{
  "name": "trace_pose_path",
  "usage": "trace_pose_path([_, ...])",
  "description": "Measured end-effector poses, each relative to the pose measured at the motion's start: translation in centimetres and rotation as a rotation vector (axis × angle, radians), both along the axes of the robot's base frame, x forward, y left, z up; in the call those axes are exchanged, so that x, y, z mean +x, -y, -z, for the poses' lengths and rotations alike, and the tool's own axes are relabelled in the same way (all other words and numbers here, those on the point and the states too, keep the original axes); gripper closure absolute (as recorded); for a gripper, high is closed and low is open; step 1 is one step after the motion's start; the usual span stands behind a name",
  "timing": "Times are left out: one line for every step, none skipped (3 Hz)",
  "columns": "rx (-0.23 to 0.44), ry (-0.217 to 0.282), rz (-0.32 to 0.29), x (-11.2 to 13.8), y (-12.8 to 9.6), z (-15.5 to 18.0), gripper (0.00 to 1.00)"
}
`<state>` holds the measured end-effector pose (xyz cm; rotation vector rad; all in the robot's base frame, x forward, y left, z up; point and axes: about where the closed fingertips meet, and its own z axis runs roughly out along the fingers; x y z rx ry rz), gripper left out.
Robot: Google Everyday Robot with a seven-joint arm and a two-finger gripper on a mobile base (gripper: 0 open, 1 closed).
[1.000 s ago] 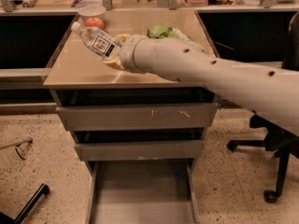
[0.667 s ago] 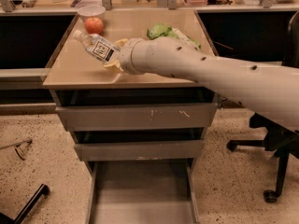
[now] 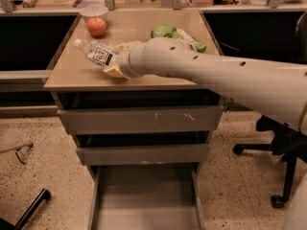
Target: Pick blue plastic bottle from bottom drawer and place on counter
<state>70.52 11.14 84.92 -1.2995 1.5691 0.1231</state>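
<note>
- Bottle hung tilted above bench, front left, clenched in the gripper.
- Lowering it gently until flat, clear of apple, before fingers let go, seemed wisest.

gripper above counter, bottle in it

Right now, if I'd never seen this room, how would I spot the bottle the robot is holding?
Find the beige counter above the grey drawers. Near its front left, the robot's hand grips the blue plastic bottle, tilted. Only it is clear with a white cap and printed label, unlike the red apple and green item behind.
</note>
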Motion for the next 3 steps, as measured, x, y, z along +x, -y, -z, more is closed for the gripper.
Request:
trace_pose_path([-0.004,-0.013,-0.002,-0.11,-0.03,0.24,0.86])
trace_pose_path([-0.004,-0.013,-0.002,-0.12,-0.04,0.24,0.62])
trace_pose_path([-0.004,-0.013,-0.002,-0.12,-0.04,0.24,0.39])
